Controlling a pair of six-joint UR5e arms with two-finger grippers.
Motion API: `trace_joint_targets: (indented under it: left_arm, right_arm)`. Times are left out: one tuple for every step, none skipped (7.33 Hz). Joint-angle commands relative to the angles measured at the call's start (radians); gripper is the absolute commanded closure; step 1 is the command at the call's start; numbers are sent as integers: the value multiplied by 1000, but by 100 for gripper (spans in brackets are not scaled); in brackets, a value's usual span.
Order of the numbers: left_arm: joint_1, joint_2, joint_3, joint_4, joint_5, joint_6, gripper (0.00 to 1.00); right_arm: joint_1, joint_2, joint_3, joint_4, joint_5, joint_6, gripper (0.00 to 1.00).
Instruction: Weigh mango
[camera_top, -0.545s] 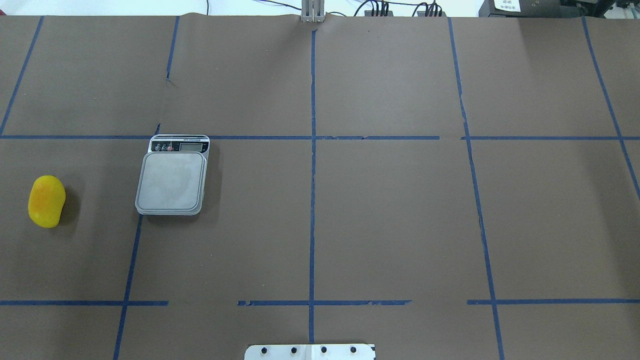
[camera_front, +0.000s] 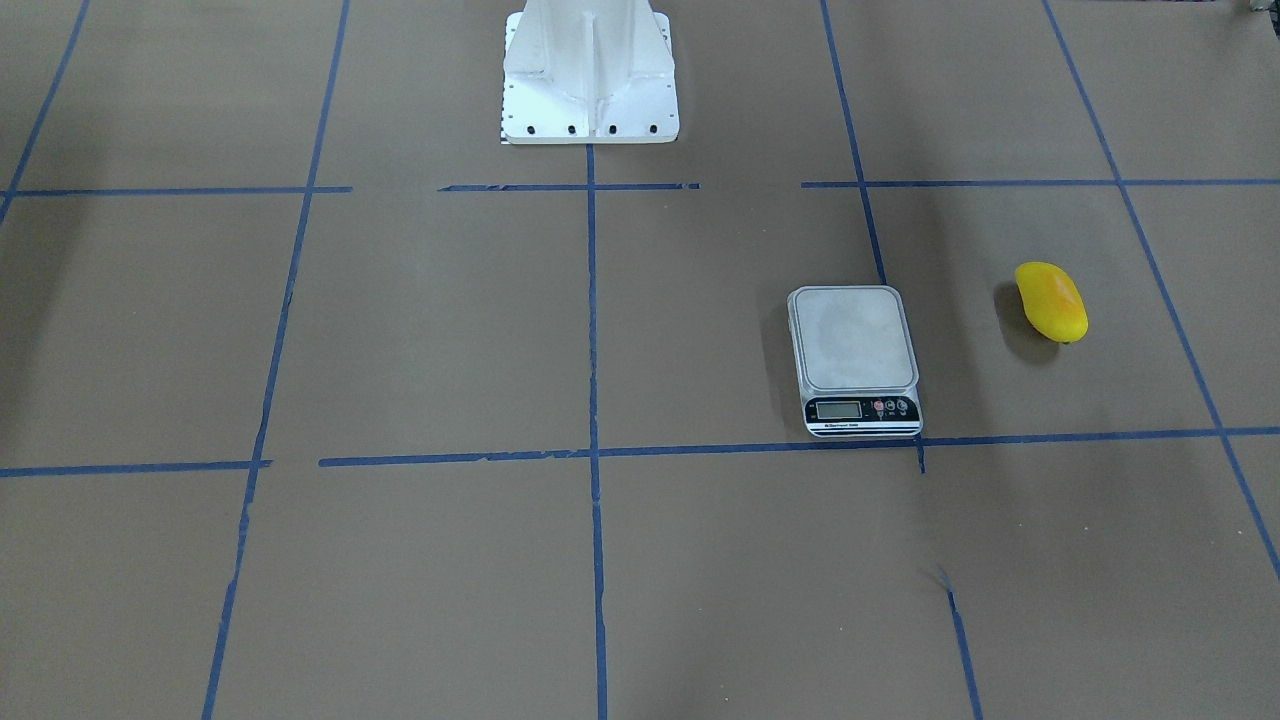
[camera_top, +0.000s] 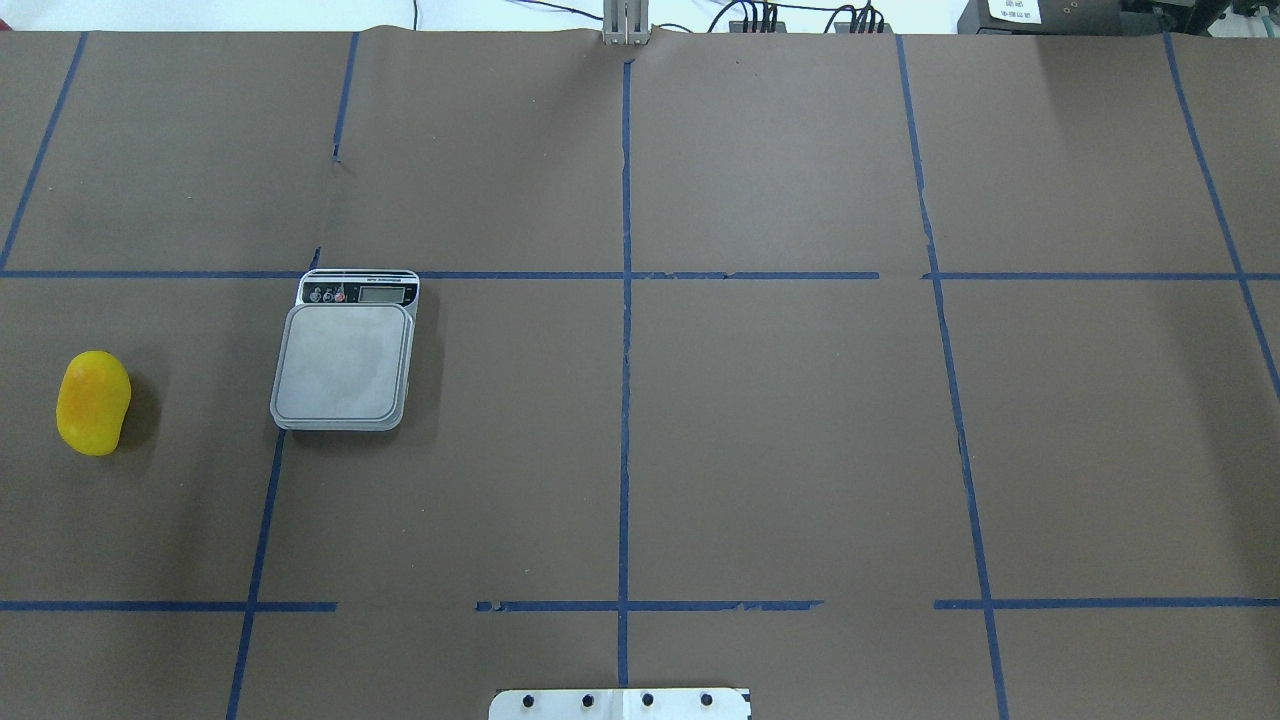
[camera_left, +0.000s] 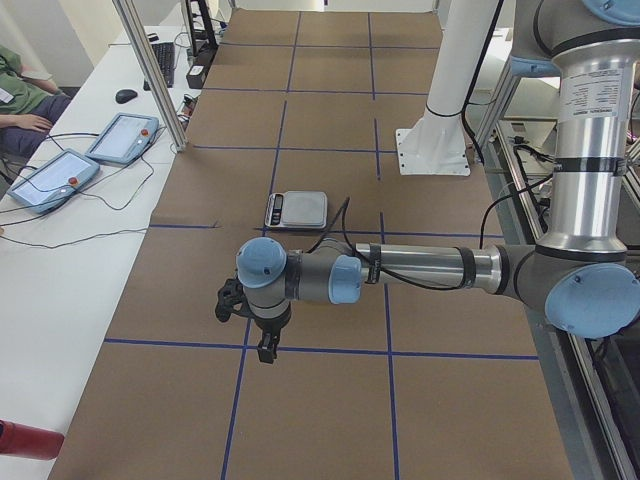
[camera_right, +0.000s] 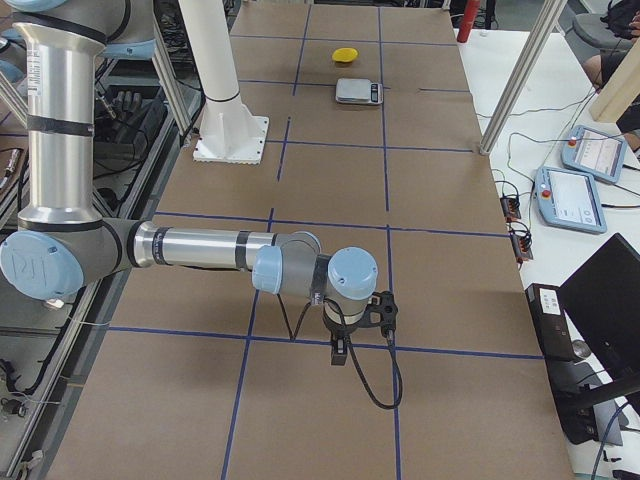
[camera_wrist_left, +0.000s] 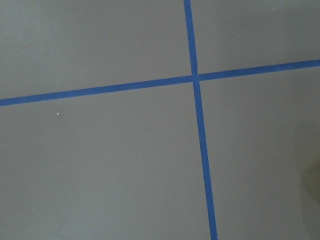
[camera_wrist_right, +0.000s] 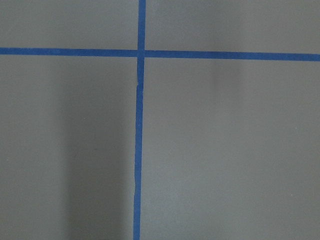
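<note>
The mango (camera_top: 93, 402) lies on its side on the bench (camera_top: 780, 450), far out on the robot's left, yellow with an orange blush along its upper surface (camera_front: 1051, 301). It rests on the brown paper alone and is not gripped by either arm. Near it, toward the bench's middle and apart from it, sits the kitchen scale (camera_top: 343, 360). The scale's grey platform faces up, and its display and button strip is at the end away from the robot, right at a blue tape line (camera_front: 853, 350). Blue tape divides the paper cover into a grid of rectangles.

Both arms are over the bench's end parts, and only the side views show them. The left arm reaches out high over the bench. The left fingers (camera_left: 266, 350) point downward above a tape line, and the scale (camera_left: 295, 209) is farther along the bench behind them. The right fingers (camera_right: 339, 352) hang the same way at the opposite end, well apart from the mango (camera_right: 346, 53) and the scale (camera_right: 358, 91). I cannot tell from these views whether either pair of fingers is spread or closed. Each wrist camera looks straight down at a tape crossing on bare paper.

The white robot pedestal (camera_front: 589, 75) stands at the bench's robot-side edge, on the centre line. Teach pendants (camera_left: 122, 137) lie on the white side table across from the robot.
</note>
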Motion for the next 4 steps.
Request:
trace_joint_targets:
  left_arm:
    - [112,-2,-48,-171,41,-338,0]
    - [205,10,-48,-296,41,-530,0]
    - [298,15,-46,-387,47,-690,0]
    - [361,13,-46,-412,58,-767,0]
  right_arm:
    - [0,0,0,0,0,0,0]
    - [0,-1,0,0,0,0,0]
    - [0,-2,0,0,0,0,0]
    - [0,0,0,1,0,0,0]
